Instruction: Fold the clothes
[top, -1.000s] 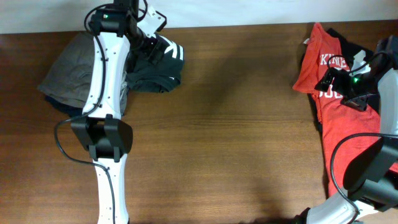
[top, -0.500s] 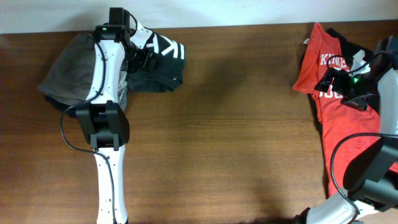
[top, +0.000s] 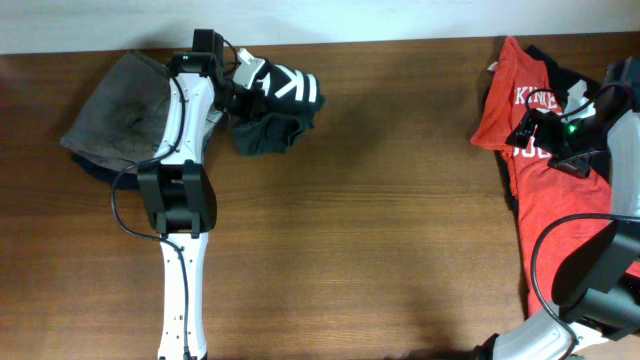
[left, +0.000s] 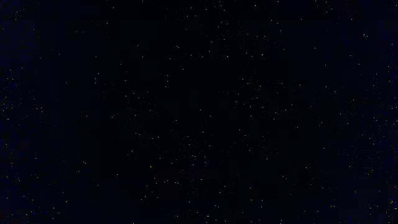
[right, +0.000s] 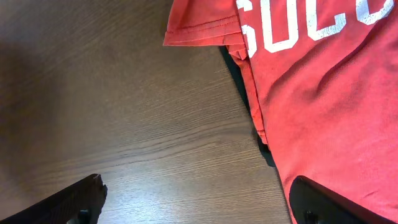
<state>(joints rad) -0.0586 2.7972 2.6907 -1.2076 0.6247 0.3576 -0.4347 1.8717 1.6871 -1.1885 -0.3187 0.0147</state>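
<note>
Wood-grain table (top: 400, 220) — crumpled dark garment (top: 272, 122), smooth red shirt (top: 522, 112).

centre table (top: 400, 200) open | left: grey garment (top: 115, 110), dark striped garment (top: 272, 128) | right: red shirt (top: 515, 100)

The overhead camera hangs high above the bench (top: 400, 230) and looks straight down, taking in its whole width, with the red shirt (top: 500, 120) at the frame's right end. The right wrist camera sits close over that shirt's left edge. It faces down at the hem, the white lettering and the bare wood beside it, with its own jaws dark in the two lower corners. Both views share that edge. The left wrist camera, far across from the shirt, gives only black.
</note>
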